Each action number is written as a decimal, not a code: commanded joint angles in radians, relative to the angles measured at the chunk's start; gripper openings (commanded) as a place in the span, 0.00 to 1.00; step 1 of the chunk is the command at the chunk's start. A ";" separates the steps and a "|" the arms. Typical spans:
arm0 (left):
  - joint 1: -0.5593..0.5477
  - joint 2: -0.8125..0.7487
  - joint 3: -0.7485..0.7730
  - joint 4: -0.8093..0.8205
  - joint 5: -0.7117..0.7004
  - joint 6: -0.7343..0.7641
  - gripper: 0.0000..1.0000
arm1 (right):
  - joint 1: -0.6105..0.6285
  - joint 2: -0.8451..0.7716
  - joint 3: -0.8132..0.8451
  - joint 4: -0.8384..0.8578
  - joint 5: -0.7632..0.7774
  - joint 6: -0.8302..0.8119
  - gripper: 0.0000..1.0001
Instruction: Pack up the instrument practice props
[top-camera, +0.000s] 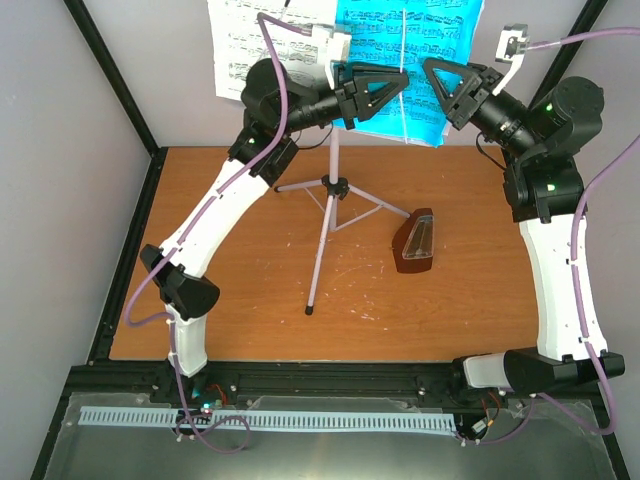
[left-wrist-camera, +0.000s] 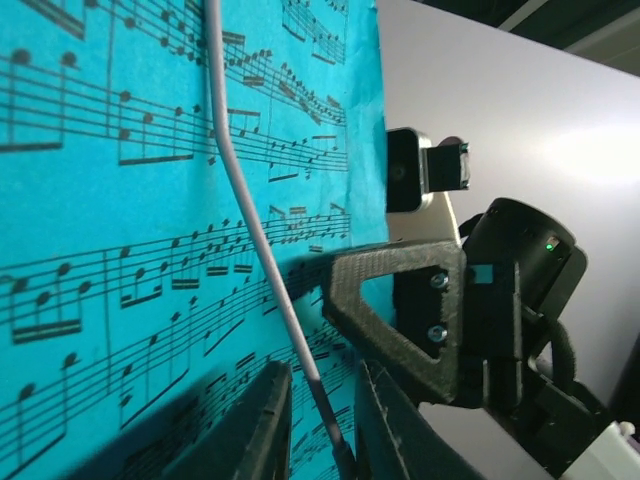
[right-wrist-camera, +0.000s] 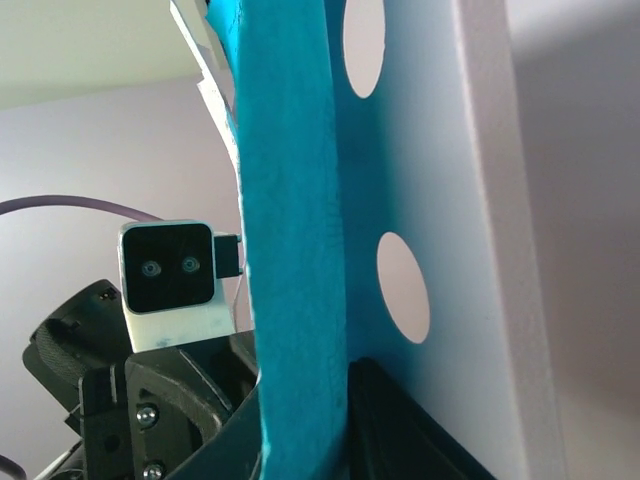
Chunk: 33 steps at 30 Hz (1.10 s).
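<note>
The silver-white tripod music stand (top-camera: 325, 215) stands mid-table. Its desk holds white sheet music (top-camera: 245, 40) on the left and the teal booklet (top-camera: 400, 30) on the right. My left gripper (top-camera: 375, 95) is raised at the booklet's left part. In the left wrist view its jaws (left-wrist-camera: 322, 375) stand slightly apart in front of the booklet (left-wrist-camera: 120, 200), with a thin wire (left-wrist-camera: 255, 240) passing between them. My right gripper (top-camera: 450, 90) is shut on the booklet's right edge (right-wrist-camera: 290, 200), beside the perforated desk (right-wrist-camera: 440, 200). The brown metronome (top-camera: 413, 243) stands on the table to the right.
The wooden table (top-camera: 230, 300) is bounded by a black frame post (top-camera: 115, 70) and grey walls. The stand's tripod legs (top-camera: 375, 205) spread near the metronome. The right gripper shows in the left wrist view (left-wrist-camera: 400, 310); the left wrist camera shows in the right wrist view (right-wrist-camera: 168, 280).
</note>
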 joint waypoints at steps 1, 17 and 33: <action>-0.009 0.004 0.042 0.050 0.018 0.010 0.15 | 0.008 -0.001 0.021 -0.016 0.024 -0.020 0.14; -0.009 -0.010 0.026 0.035 0.021 0.051 0.00 | 0.008 -0.086 -0.026 -0.030 0.215 -0.086 0.03; -0.009 -0.034 0.002 0.021 0.018 0.060 0.39 | 0.007 -0.532 -0.382 0.008 0.937 -0.279 0.03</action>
